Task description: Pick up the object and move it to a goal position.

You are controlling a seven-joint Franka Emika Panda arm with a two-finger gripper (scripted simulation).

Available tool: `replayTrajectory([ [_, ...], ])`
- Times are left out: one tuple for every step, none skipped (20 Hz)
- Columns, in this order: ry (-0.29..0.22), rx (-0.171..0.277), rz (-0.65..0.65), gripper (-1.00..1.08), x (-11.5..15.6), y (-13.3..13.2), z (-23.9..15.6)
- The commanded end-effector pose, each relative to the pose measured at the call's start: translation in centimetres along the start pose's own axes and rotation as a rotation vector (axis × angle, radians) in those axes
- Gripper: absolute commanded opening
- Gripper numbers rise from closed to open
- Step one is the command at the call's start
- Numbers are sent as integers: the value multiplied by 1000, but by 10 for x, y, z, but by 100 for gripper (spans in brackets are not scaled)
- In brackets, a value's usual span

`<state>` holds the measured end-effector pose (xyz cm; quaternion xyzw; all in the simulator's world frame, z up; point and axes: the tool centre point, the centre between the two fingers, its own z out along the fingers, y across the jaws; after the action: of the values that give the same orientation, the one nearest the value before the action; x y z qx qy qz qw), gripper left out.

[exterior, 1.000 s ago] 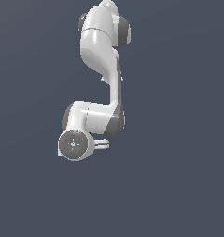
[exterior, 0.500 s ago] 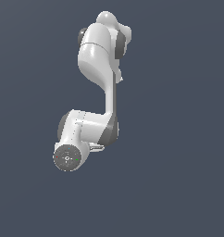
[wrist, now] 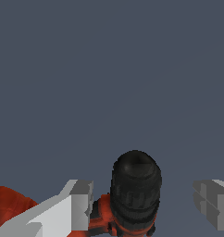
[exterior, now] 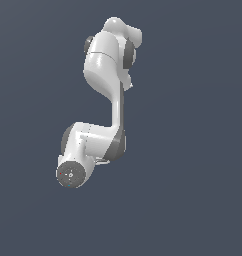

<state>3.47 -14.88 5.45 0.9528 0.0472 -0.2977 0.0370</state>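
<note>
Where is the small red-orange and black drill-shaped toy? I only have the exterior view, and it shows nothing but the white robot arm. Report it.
Observer: The wrist view shows the small red-orange and black power-drill-shaped toy inside the gripper, between its grey fingers. Its rounded black end points towards the camera.
Operator: Give me the jaw state.
Observer: Open, not clamped. One finger is close to the toy's red-orange body. The other is well apart from the toy, with plain grey background showing in the gap.
Operator: Tell me whether it is centred.
Observer: No, the black end is nearer one finger than the other.
</note>
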Motion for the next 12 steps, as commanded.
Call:
replayTrajectory([
  [0, 0, 0, 68, 0, 0, 0],
  [0, 0, 0, 68, 0, 0, 0],
  [0, 0, 0, 68, 0, 0, 0],
  [0, 0, 0, 68, 0, 0, 1],
  [0, 0, 0, 68, 0, 0, 1],
  [0, 0, 0, 68, 0, 0, 2],
  [0, 0, 0, 68, 0, 0, 3],
  [0, 0, 0, 68, 0, 0, 5],
  [0, 0, 0, 68, 0, 0, 6],
  [-1, 0, 0, 68, 0, 0, 8],
  [-1, 0, 0, 68, -1, 0, 10],
  [-1, 0, 0, 68, -1, 0, 13],
])
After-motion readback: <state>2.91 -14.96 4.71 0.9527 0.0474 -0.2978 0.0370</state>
